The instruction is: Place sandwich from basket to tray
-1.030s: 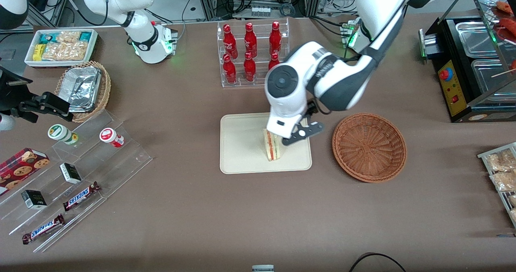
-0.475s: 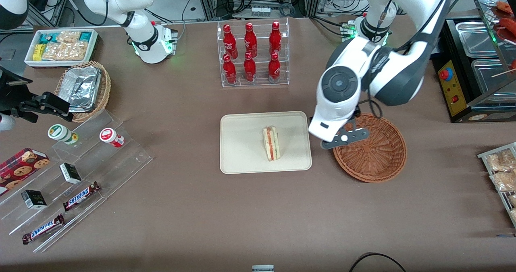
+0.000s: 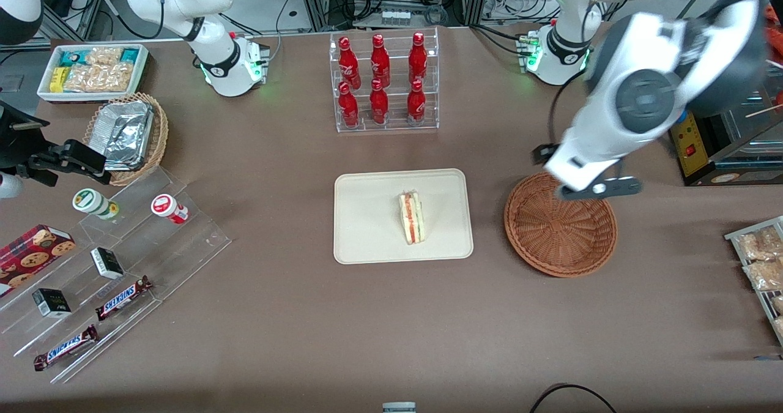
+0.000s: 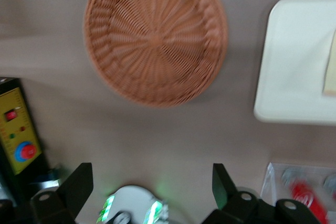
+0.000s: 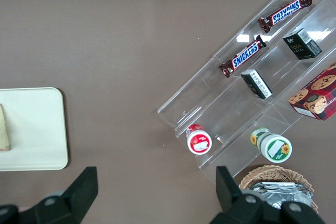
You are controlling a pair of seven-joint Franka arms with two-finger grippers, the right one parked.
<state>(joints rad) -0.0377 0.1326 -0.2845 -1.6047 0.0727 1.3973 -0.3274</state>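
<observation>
- Front view puts my gripper above the rim of the basket, on the part of the rim farthest from the camera; it is raised off the wicker and touches nothing I can see.
- On the left wrist view I see the two dark fingers spread wide apart with only tabletop and a white robot base with green lights showing between them, so the gripper is wide and carries nothing.
- I see the sandwich on the tray, standing on edge with its red and green filling stripe facing up; it sits a little toward the basket's end of the tray, clear of the rim all round.
- Between tray and basket I have a strip of bare brown tabletop; the two do not touch.
- Nearer the camera than the tray and basket, I have a broad stretch of tabletop with nothing on it.
- Farther from the camera than the tray stands a clear rack of red bottles, well apart from it.
- I see the basket as round, shallow and reddish-brown, its weave radiating from the centre, with nothing inside it in the wrist view.
- I read the tray as flat, cream-beige and smooth, with rounded corners and a low rim.
</observation>
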